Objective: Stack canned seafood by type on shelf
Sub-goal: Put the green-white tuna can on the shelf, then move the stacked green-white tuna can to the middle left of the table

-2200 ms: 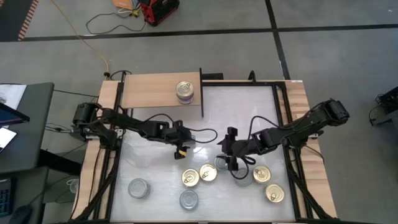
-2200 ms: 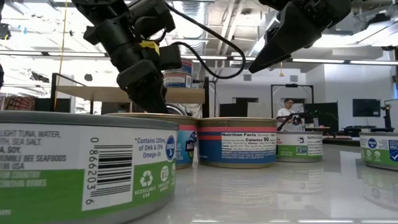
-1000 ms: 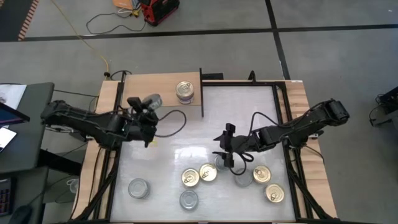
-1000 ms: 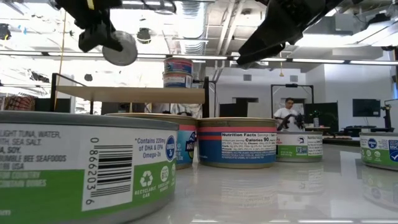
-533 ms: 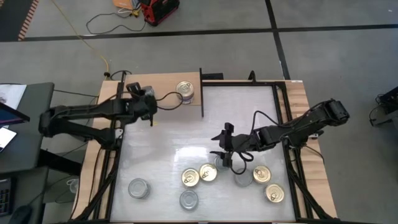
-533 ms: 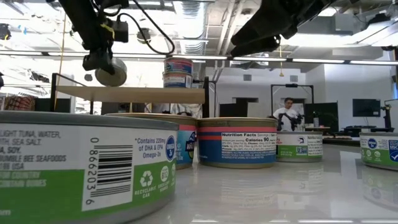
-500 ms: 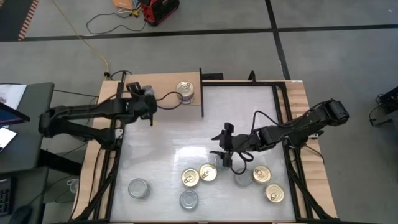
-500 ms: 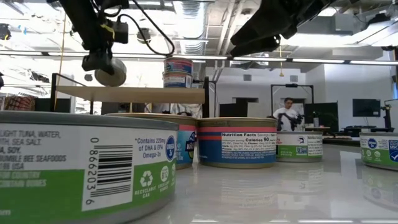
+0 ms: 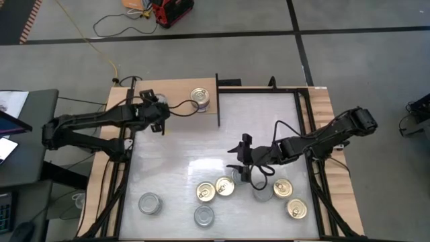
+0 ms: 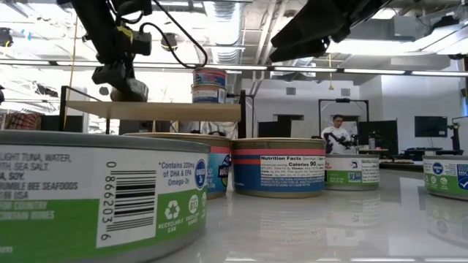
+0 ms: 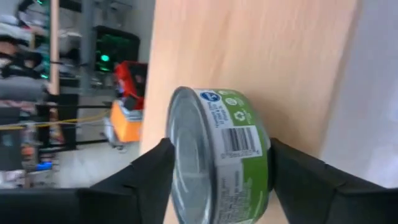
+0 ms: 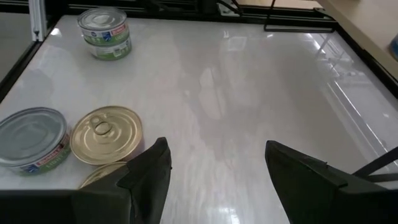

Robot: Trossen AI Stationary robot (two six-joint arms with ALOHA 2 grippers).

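Green-label tin (image 11: 217, 162), plain silver lid: sits at the left gripper (image 9: 152, 111), over the left part of the shelf (image 9: 176, 89), well apart from the stack of two tins (image 9: 199, 98) beside the dark panel (image 9: 217, 101).

Left wrist view: the tin fills the gap in the gripper and the light wood lies close behind it. Whether the gripper clamps it or has let go, I cannot tell. Nor can I tell whether the tin's base is down on the board.

Handling (judgement): rigid metal, full, so dense for its size. It will not deform under a squeeze. The wall is a smooth printed label and likely slippery. Best hold is across the round wall at mid-height, on opposite sides, clear of the lid rim. It is short and wide, so it stands steady once flat. A tilted set-down could let it roll or rock on its edge.

Loose tins (image 9: 205, 192) remain on the table (image 9: 201, 138), clustered near the front: several gold lids with pull tabs, a few silver. The gold tabs stand proud. Stacking like on like should seat better, rim into rim.

Right gripper (image 9: 243, 161): hovers well above the table, at the back edge of the loose cluster, spread wide, nothing in it. The right wrist view shows bare tabletop in the gap.
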